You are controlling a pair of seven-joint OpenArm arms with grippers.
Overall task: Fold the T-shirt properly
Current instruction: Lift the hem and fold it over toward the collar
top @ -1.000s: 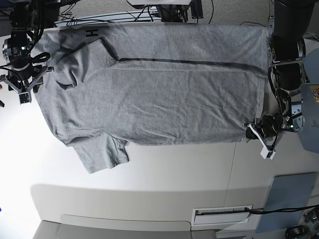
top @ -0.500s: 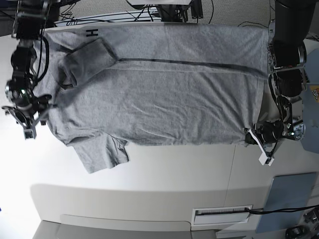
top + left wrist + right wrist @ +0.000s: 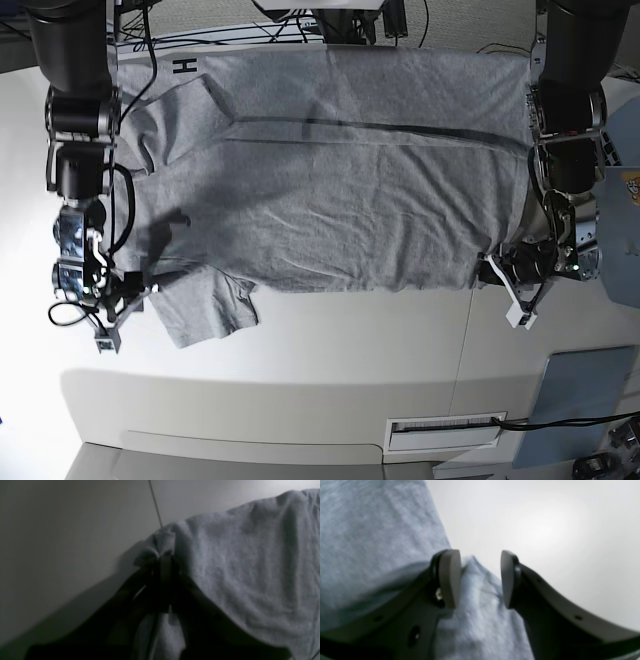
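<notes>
A heather-grey T-shirt (image 3: 330, 170) lies spread flat on a pale worktop (image 3: 350, 370), seen from overhead. Its long axis runs from 9 o'clock to 3 o'clock: the collar end with its sleeves points toward 9 o'clock and the straight hem toward 3 o'clock. A long crease runs along that axis near the 12 o'clock edge, and black lettering (image 3: 183, 67) shows at about 11 o'clock. One short sleeve sticks out toward 7 o'clock. The right arm comes down from the 11 o'clock corner along the shirt's collar end, with the right hand (image 3: 112, 310) low at about 8 o'clock, just beside that sleeve. In the right wrist view its two dark grey pads (image 3: 450, 577) stand well apart, with a rumpled fold of grey cloth lying below them, not yet touched. The left arm comes down from the 1 o'clock corner along the hem, with the left hand (image 3: 497, 272) at about 4 o'clock, on the hem's corner. In the left wrist view its dark fingers are pressed together, pinching a bunched corner of the cloth, which rises in a small peak off the worktop.
</notes>
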